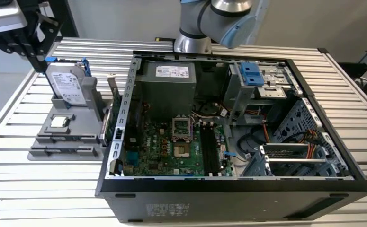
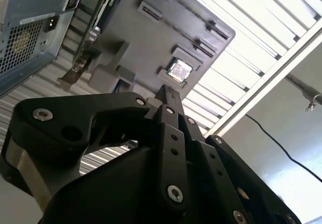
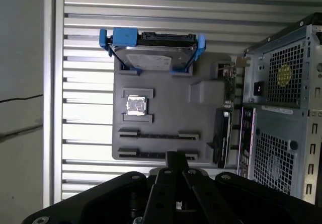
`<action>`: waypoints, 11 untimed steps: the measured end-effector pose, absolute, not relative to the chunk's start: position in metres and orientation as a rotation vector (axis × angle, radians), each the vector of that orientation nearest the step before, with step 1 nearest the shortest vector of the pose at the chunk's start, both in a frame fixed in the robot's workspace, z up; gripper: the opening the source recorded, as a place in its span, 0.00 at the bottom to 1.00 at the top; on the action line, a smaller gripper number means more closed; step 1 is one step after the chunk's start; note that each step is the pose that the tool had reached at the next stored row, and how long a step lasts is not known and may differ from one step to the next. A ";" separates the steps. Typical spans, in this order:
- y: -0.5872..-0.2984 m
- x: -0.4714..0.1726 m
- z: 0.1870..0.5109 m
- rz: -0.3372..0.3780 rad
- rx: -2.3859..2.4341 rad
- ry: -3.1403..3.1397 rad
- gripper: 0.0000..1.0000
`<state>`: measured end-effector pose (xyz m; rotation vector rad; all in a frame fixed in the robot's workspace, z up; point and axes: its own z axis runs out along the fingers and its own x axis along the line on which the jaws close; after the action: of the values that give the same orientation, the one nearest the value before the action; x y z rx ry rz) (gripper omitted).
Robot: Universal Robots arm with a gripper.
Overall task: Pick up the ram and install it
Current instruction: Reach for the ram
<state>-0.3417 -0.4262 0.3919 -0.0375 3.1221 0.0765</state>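
Gripper (image 3: pixel 176 156): black fingers pressed together tip to tip. It hangs above the grey holder's (image 3: pixel 166 110) long-slot end. Same closed tip in the second wrist view (image 2: pixel 165 89).
Ram: thin dark sticks, standing in the holder's two long slots.
Holder's long slots (image 3: pixel 158 136): two of them, one beside the other, at the end nearest the gripper. They hold thin dark ram sticks between grey end blocks.
Processor chip (image 3: pixel 136 105): small silver square, flat in its pocket mid-holder, between the long slots and the drive.
Hard drive (image 3: pixel 153 58): silver, in a blue frame, propped at the holder's far end from the gripper.
Dark card (image 3: pixel 220 141): standing on edge along the holder's case-side rim.
Computer case (image 1: pixel 234 198): open-sided, just beside the holder on the exterior view's right.
CPU socket (image 1: pixel 183 150): on the motherboard (image 1: pixel 164 156), on the holder's side of the memory slots.
Slatted table (image 1: pixel 44 189): pale metal, carries the holder and case.
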 end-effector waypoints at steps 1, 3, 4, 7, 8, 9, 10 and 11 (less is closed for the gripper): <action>-0.427 -0.342 0.392 0.076 -0.038 3.122 0.00; -0.429 -0.342 0.392 0.077 -0.037 3.122 0.00; -0.429 -0.342 0.392 0.077 -0.038 3.122 0.00; -0.430 -0.342 0.392 0.076 -0.038 3.122 0.00; -0.430 -0.342 0.392 0.076 -0.038 3.122 0.00; -0.430 -0.342 0.392 0.077 -0.038 3.122 0.00; -0.430 -0.342 0.392 0.077 -0.038 3.122 0.00; -0.430 -0.342 0.392 0.077 -0.038 3.122 0.00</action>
<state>-0.3417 -0.4301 0.3919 -0.0376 3.1220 0.0765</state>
